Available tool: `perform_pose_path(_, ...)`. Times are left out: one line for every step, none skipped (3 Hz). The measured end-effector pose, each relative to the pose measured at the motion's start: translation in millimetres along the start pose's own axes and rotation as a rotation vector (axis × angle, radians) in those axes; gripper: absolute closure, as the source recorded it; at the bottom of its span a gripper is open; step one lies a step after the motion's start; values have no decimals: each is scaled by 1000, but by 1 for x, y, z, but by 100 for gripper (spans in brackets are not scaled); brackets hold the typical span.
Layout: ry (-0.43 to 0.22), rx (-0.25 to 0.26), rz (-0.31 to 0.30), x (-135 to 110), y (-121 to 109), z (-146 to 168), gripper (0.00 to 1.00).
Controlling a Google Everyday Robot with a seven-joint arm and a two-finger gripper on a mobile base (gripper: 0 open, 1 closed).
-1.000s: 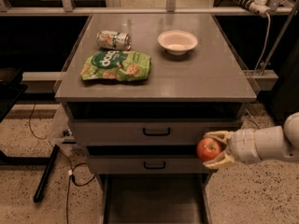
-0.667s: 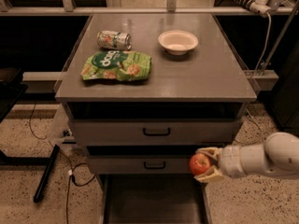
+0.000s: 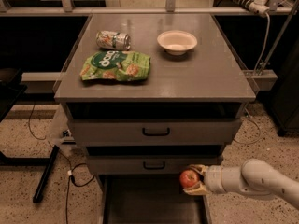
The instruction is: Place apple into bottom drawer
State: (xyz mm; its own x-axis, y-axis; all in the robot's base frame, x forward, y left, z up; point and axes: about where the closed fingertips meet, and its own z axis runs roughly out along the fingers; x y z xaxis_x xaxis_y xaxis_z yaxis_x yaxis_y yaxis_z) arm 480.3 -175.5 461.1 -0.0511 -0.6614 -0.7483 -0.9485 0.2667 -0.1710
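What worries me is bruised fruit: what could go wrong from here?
1. The gripper holds the apple seemingly above the bottom drawer floor, not on it; released here, it could drop, bruise or roll.
2. The apple hangs close to the drawer's right side wall, so it might clip the wall or land outside.
3. It sits just under the middle drawer front, which the gripper could bump.

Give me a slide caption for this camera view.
Gripper holds the apple over the right side of the open bottom drawer.
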Motion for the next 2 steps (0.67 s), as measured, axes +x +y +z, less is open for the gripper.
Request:
perform_pose_path(46,16,29,41,-5,40,100)
perform_pose_path(46,16,28,41,-5,40,100)
